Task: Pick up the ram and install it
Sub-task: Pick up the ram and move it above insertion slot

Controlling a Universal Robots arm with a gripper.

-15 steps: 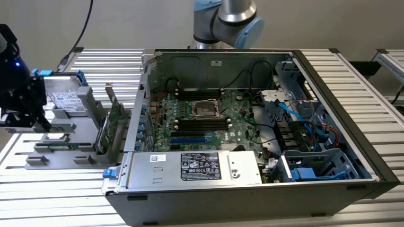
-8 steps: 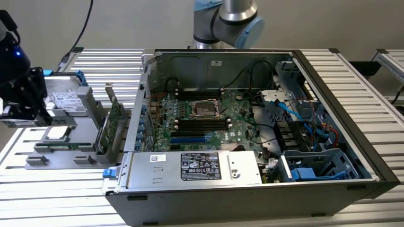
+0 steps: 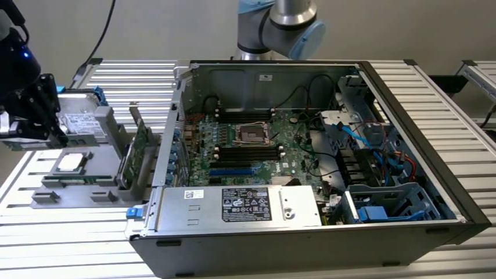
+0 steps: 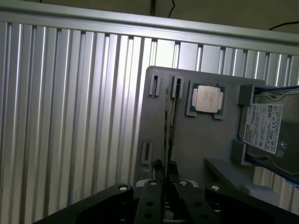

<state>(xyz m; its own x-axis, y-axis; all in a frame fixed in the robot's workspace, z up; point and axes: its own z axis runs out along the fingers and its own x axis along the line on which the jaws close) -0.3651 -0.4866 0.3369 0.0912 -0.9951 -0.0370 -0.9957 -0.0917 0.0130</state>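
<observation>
Lifted clear of the grey tray [image 4: 205, 140], the ram [image 4: 167, 123] is clamped between the gripper [image 4: 164, 165]'s narrowly parted fingers [image 4: 157, 167]. Judged light, stiff and fragile, it is best pinched at its bare top edge.

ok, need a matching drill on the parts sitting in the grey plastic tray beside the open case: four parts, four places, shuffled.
Parts
1. long narrow green ram stick
2. square silver processor chip
3. metal hard drive with white label
4. larger green expansion card

Places
A. upright, on the grey plastic tray side next to the open black computer case
B. flat in a recess, mid-tray
C. propped on the raised holder, farthest from the exterior camera
D. along the tray edge nearest the exterior camera

Pairs: 1-D, 2-B, 3-C, 4-A
</observation>
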